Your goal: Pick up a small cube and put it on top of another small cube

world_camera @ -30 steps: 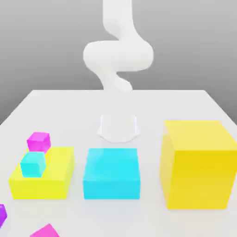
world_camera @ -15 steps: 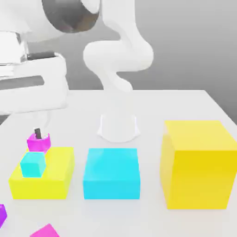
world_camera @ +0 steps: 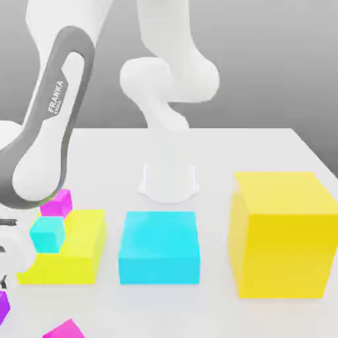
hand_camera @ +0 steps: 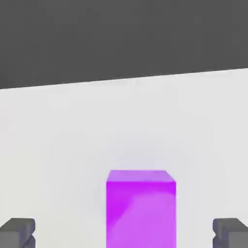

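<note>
The small cube (hand_camera: 140, 208), violet-purple, rests on the white table directly between my two dark fingertips (hand_camera: 17, 232). My gripper (hand_camera: 124, 234) is open, its fingers standing wide on either side of the cube without touching it. In the exterior view the same small cube (world_camera: 2, 307) peeks in at the left edge near the front. My arm (world_camera: 46, 132) reaches down over it. A pinker magenta small cube (world_camera: 56, 202) sits on the back of the flat yellow block (world_camera: 72, 257), and another magenta cube (world_camera: 66, 329) lies at the front edge.
A small cyan cube (world_camera: 47, 234) sits on the flat yellow block. A big cyan block (world_camera: 160, 246) stands in the middle and a tall yellow block (world_camera: 284, 234) on the exterior view's right. The robot base (world_camera: 169, 179) is behind them.
My arm has swung down toward the exterior view's front left, from near the magenta cube to over the violet cube. The fingers stayed open and no cube moved.
</note>
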`<act>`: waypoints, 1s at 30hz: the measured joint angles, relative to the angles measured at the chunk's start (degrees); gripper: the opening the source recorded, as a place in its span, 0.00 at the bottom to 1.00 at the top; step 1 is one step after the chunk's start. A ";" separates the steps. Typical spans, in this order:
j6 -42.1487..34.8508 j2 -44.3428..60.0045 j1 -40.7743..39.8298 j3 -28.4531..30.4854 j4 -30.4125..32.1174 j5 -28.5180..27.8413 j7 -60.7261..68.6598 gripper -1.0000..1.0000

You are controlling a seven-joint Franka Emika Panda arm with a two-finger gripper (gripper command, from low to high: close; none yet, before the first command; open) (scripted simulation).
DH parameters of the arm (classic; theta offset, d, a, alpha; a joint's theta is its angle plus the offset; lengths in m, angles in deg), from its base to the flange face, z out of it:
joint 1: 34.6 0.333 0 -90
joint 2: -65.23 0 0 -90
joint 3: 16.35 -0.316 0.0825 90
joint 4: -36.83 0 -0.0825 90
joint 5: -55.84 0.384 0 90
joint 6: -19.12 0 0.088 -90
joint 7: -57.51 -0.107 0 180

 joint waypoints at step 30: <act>-11.80 -35.63 5.82 8.33 20.82 -25.82 -17.81 0.00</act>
